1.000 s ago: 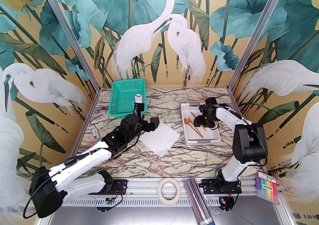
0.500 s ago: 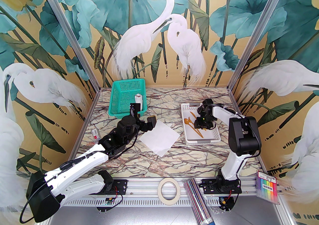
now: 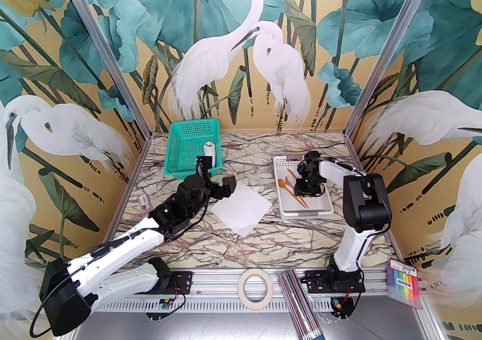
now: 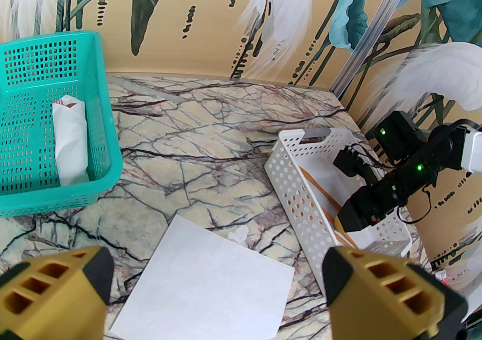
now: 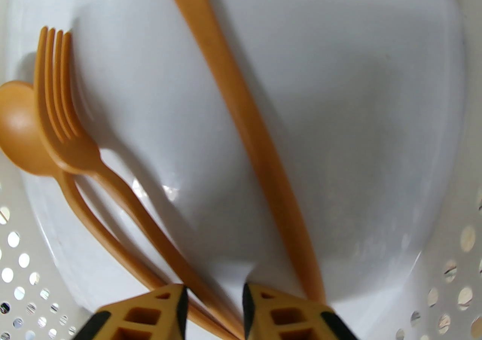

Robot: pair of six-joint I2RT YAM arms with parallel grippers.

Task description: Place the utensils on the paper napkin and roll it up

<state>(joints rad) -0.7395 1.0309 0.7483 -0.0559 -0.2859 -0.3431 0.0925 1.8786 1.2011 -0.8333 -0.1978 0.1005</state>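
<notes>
Marble tabletop [image 3: 241, 252]: paper napkin [image 3: 243, 210] flat at centre, bare. L gripper [image 4: 217, 270] spread wide, eased back to napkin's left edge since 1 s ago. R arm swung in; R gripper [image 5: 212, 312] low in white tray [image 3: 307, 212], fingers almost together w/ fork [image 5: 60, 105] + spoon [image 5: 19, 131] handles between (real pinch? can't tell); knife [image 5: 233, 105] just beside. Means: first pick underway, nothing on napkin yet.

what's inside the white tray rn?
Fork, spoon and knife lie on the tray floor, fork overlapping the spoon. The right gripper sits in it, fingers either side of the fork handle. Handle ends are hidden under the fingers; grip unclear.
</notes>
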